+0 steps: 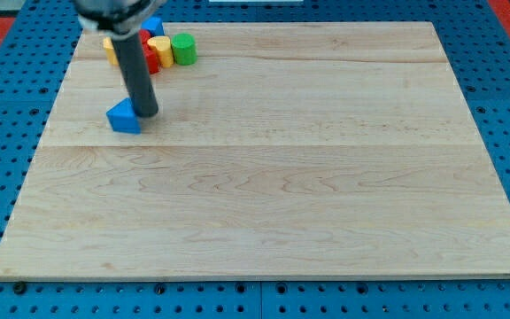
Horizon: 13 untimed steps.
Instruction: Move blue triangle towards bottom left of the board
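The blue triangle (124, 118) lies on the wooden board (273, 177) in the upper left part. My tip (146, 114) stands right beside it, touching its right side. The dark rod rises from there to the view's top and hides part of the block cluster behind it.
A cluster of blocks sits near the board's top left edge: a green cylinder (183, 49), a yellow heart-shaped block, a red block (151, 62), another blue block (154, 27) and a yellow-orange block (111, 49), partly hidden by the rod. Blue pegboard surrounds the board.
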Tool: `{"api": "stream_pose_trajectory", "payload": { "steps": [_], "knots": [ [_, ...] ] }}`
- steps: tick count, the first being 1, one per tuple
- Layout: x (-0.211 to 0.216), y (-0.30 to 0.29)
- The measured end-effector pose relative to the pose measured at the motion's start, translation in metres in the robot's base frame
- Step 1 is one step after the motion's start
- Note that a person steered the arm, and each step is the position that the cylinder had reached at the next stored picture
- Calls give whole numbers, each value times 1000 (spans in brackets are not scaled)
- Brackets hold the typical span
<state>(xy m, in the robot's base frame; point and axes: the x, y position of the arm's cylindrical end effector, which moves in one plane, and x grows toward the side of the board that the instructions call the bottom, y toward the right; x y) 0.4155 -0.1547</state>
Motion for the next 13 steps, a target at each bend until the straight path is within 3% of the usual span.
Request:
{"api": "stream_pose_trajectory", "payload": {
  "steps": [1,2,3,4,5,6,7,8,9,10,11,13],
  "knots": [
    [20,-9],
    [-17,-3],
    [-21,-34],
    [6,-64],
    [-6,-87],
    [34,-91],
    [85,-71],
    [95,-66],
    [92,-13],
    [125,8],
    [134,-8],
    [92,-23]
  ]
}}
